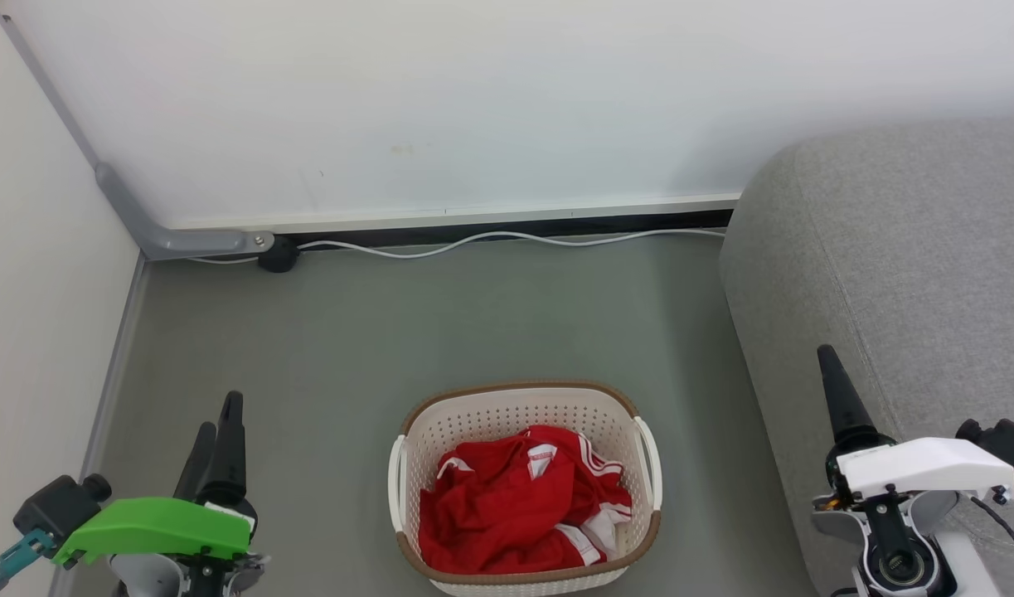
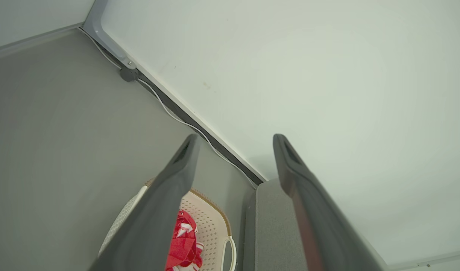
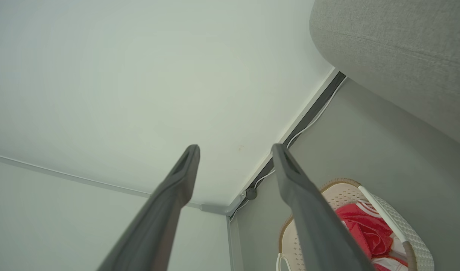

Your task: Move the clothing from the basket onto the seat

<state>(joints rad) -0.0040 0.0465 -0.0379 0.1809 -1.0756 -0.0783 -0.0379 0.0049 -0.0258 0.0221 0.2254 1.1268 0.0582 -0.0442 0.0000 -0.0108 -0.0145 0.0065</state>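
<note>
A pale wall fills the upper half of the head view. Below it, the grey-green floor runs down to the bottom edge. The seat, light grey fabric with a rounded corner, takes the right side from the upper quarter downward and stands on the floor against the wall.

The basket sits on the floor at the lower centre, just left of the seat and apart from it. It is cream and perforated, with a brown rim and a white handle on each side. The clothing lies bunched inside the basket, red with white stripes and trim, heaped toward the lower part and lying below the rim.

The left gripper is at the lower left under a green cover, above bare floor and well left of the basket. In its wrist view its fingers are spread wide with nothing between them. The right gripper is at the lower right of the head view, in front of the seat, its fingers likewise spread and empty.

A white cable trails along the foot of the wall, ending by a grey conduit at the upper left.
</note>
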